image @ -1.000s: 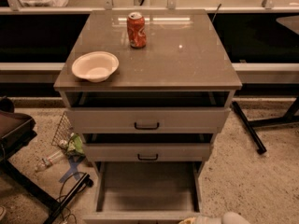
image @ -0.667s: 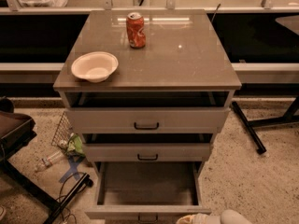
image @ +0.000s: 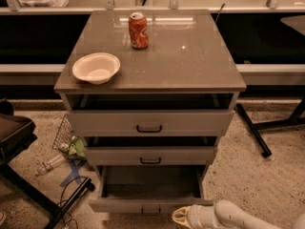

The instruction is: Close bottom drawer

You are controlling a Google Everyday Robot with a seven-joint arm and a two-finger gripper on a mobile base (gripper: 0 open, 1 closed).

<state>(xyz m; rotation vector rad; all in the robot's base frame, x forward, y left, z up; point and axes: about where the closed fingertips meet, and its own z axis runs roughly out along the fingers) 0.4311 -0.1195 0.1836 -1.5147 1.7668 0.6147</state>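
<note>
The bottom drawer (image: 150, 205) is the lowest of three pale grey drawers in the cabinet. It stands partly pulled out, and its shallow grey tray (image: 151, 181) shows empty. Its front carries a small black bar handle (image: 150, 209). My gripper (image: 183, 217), pale with a yellowish tip, is at the bottom edge of the camera view. It sits just below and right of the drawer front's middle, close against it. My white arm (image: 238, 217) runs off to the lower right.
The middle drawer (image: 150, 155) and top drawer (image: 149, 123) also stand slightly out. A red soda can (image: 138, 30) and a white bowl (image: 96, 67) are on the cabinet top (image: 190, 56). A black chair base (image: 28, 185) and floor litter (image: 71, 149) are at the left. A black table leg (image: 253, 130) is at the right.
The bottom drawer's front has moved in toward the cabinet, so less of its tray shows. My gripper has moved left and forward along with it.
</note>
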